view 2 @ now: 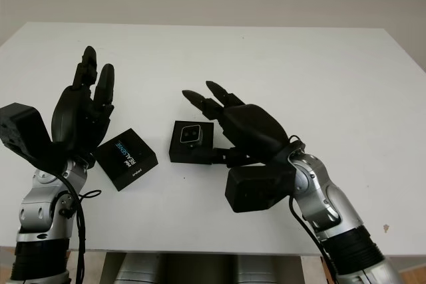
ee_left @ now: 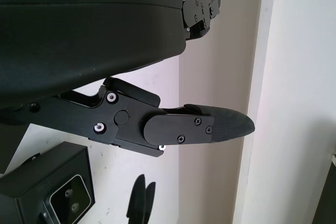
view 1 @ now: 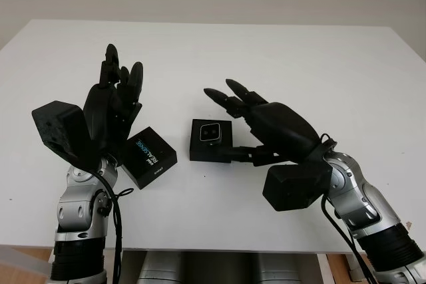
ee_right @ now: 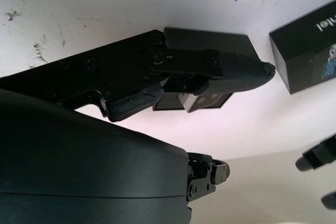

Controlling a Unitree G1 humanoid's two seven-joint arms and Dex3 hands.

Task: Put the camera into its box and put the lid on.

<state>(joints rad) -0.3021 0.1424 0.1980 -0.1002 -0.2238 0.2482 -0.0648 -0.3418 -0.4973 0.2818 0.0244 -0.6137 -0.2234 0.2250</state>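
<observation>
A small black-faced camera sits inside a shallow, open black square box, its two lenses facing up. The box lies flat on the white bench, near the middle and toward the near edge. In the left wrist view the same camera shows as a dark rounded face with a pale rim and two lenses set into the black box.

Just left of the box, a short gap away, lies the black rectangular lid with blue and white lettering on top. It sits turned at an angle on the bench, not on the box.

The right robot hand, black with three fingers, hovers at the box's right side. Its thumb reaches along the near right edge of the box, and its other two fingers extend above the far right corner. Whether the fingers touch the box cannot be told. It grips nothing and is open.

The left robot hand is raised above the bench, fingers pointing up and away, just left of and over the lid's near corner. It holds nothing and is open.
</observation>
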